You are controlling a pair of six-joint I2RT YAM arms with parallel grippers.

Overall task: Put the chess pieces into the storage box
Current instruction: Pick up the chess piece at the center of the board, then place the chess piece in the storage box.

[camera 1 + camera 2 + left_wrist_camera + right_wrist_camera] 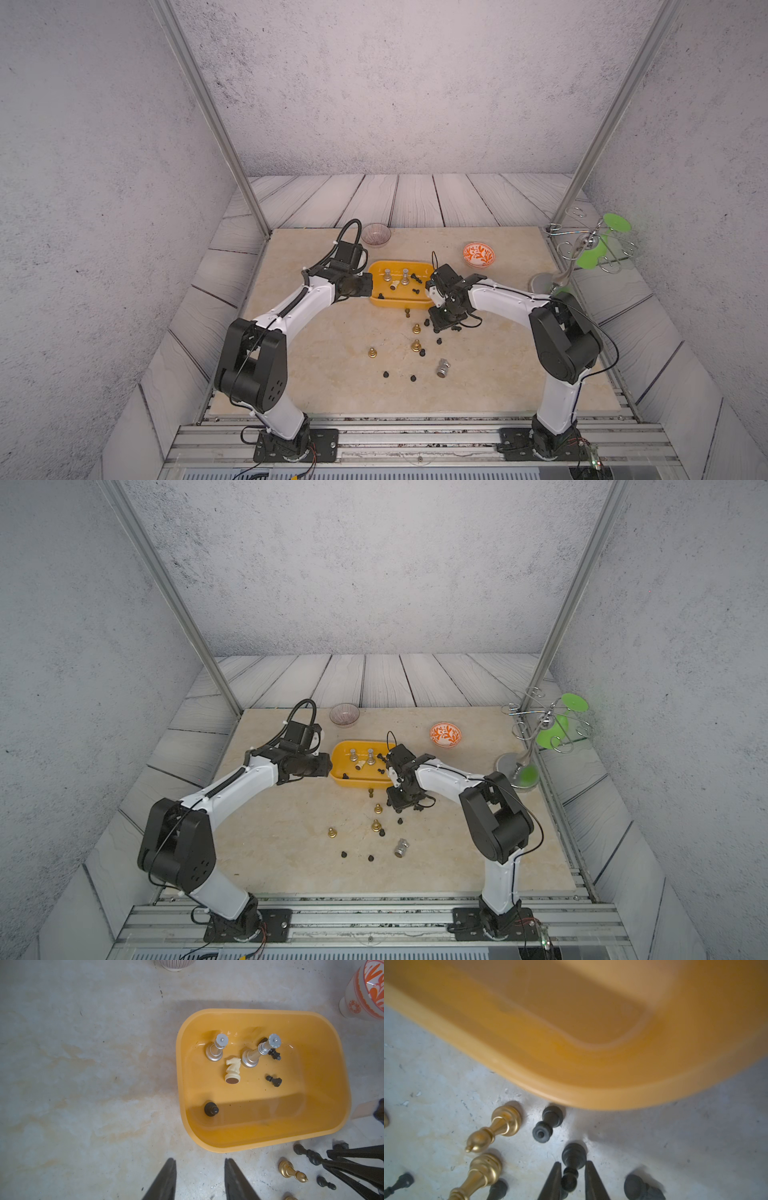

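Straddling an upright black pawn (574,1155), the right gripper (573,1162) holds its jaws narrowly apart, grip unclear; storage box (571,1064) just beyond its tips; left gripper (199,1160) half-open, empty.

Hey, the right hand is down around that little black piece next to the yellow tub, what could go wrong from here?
1. The right hand straddles a small black pawn with another black piece close beside its finger; closing or lifting may topple it.
2. The rim of the storage box rises right ahead; a low carry could clip it.
3. The left hand hovers open by the box, so the arms might crowd.
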